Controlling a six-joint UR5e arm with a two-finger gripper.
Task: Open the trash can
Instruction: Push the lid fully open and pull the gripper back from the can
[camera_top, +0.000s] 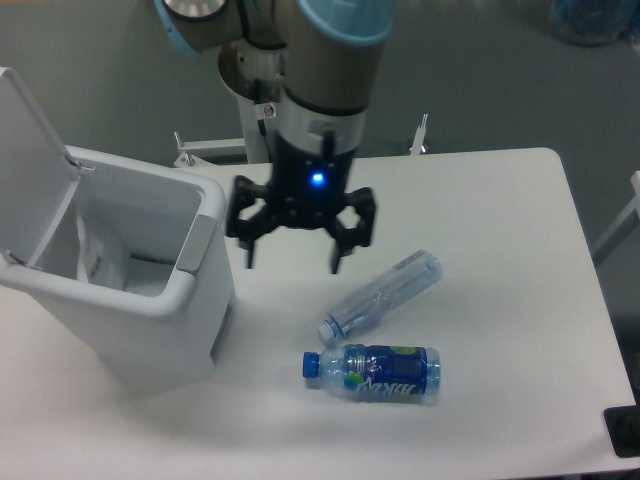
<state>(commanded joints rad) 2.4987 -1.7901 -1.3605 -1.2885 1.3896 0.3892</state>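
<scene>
The white trash can (170, 310) stands at the left of the table with its lid (30, 170) swung up and back, so the inside shows. Its grey push-button tab (197, 243) is on the right rim. My gripper (293, 262) hangs just right of the can, above the table, fingers spread wide open and holding nothing. A blue light glows on its body.
Two plastic bottles lie on the white table (500, 200): a clear empty one (385, 293) right of the gripper, and one with a blue cap and blue label (375, 370) nearer the front. A metal frame stands behind the table's far edge.
</scene>
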